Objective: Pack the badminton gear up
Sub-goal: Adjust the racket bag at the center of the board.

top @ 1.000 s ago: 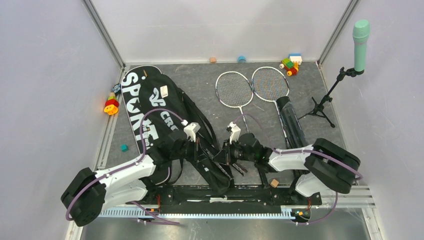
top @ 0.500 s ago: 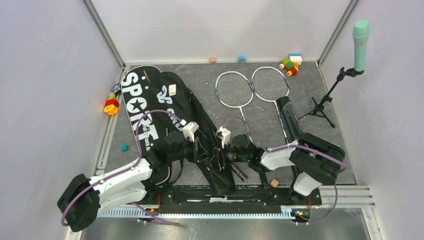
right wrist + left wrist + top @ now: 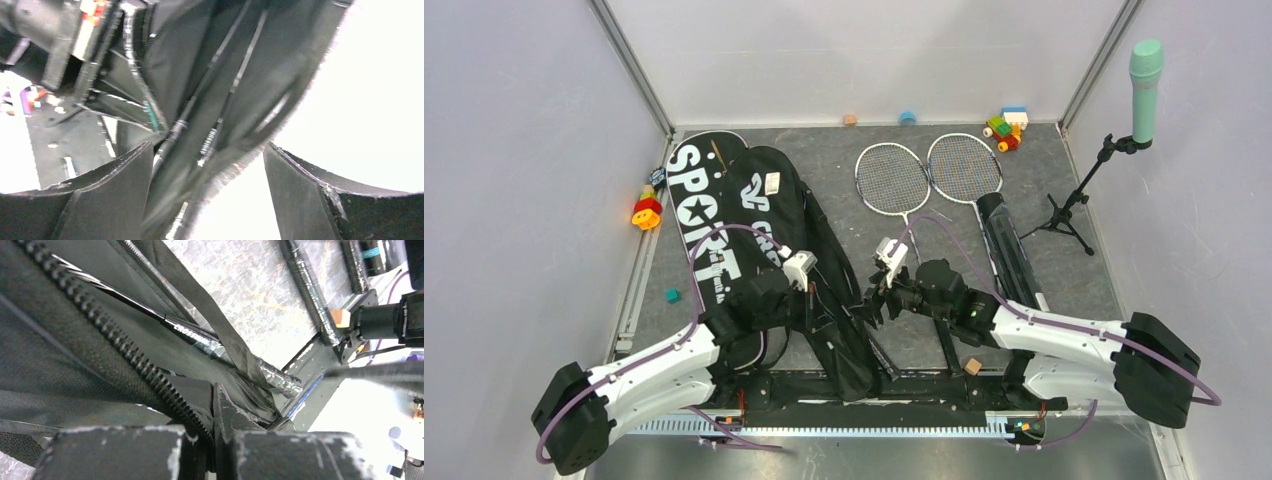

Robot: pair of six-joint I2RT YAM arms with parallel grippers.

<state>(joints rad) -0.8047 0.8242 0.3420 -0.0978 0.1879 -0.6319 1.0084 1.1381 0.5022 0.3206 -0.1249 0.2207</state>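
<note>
Top external view gives the whole layout. Two black bags lie overlapped on the left half of the counter (image 3: 829,165): the "SPORT" bag (image 3: 707,205) toward the left edge and the "CROSSWAY" bag (image 3: 774,205) across it, with its narrow end reaching the near edge between the two arms.

The left end effector (image 3: 822,305) is pinched closed on the edge of the "CROSSWAY" bag. In the left wrist view its jaws meet on the cloth next to the zipper (image 3: 125,357). A racket shaft (image 3: 192,335) lettered like the bag lies in the opening, as far as I can tell.

The right end effector (image 3: 870,306) is just beside it, at the same opening, jaws wide and holding nothing. The right wrist view shows its fingers (image 3: 112,195) far apart and the dark inside of the bag ahead, but this picture is blurred.

Two loose rackets (image 3: 892,178) lie near the far edge, heads side by side. The long black tube (image 3: 1009,245) lies toward the right edge.

I judge the step in hand is filling this bag while the left arm holds its mouth open. The next move probably calls for the right arm to close its jaws again at the bag's opening, while the left grip keeps the flap from falling.
</note>
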